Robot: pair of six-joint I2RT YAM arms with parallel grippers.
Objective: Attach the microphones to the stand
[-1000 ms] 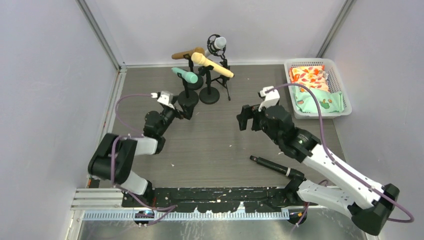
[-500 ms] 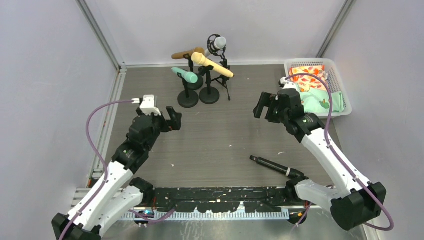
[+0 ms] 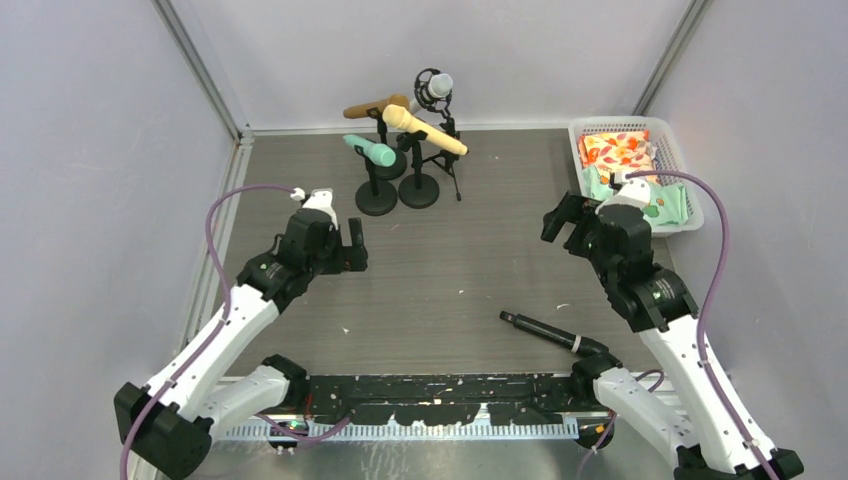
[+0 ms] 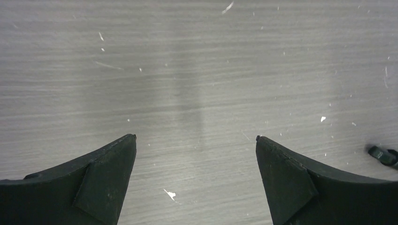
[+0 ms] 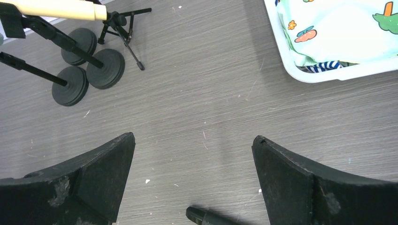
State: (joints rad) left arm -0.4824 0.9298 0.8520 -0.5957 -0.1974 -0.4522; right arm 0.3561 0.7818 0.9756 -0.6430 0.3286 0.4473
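Note:
Four microphones sit in black stands at the back: teal [image 3: 371, 151], gold [image 3: 375, 106], cream-yellow [image 3: 425, 131] and white [image 3: 436, 88]. The cream-yellow one also shows in the right wrist view [image 5: 56, 8]. The black microphone [image 3: 545, 333] lies flat on the table at the front right, and its tip shows in the right wrist view [image 5: 199, 216]. My left gripper [image 3: 352, 245] is open and empty over bare table [image 4: 195, 138], in front of the stands. My right gripper [image 3: 562, 218] is open and empty [image 5: 193, 138], behind the black microphone.
A white basket [image 3: 640, 124] holding patterned cloths stands at the back right, close to my right gripper; its rim shows in the right wrist view [image 5: 328, 75]. The round stand bases [image 3: 376, 198] sit at the back centre. Grey walls close in the sides and back.
My left gripper has drawn back from the stand bases toward the front. My right gripper has moved right, toward the basket. Both stay open. The microphones have not moved.

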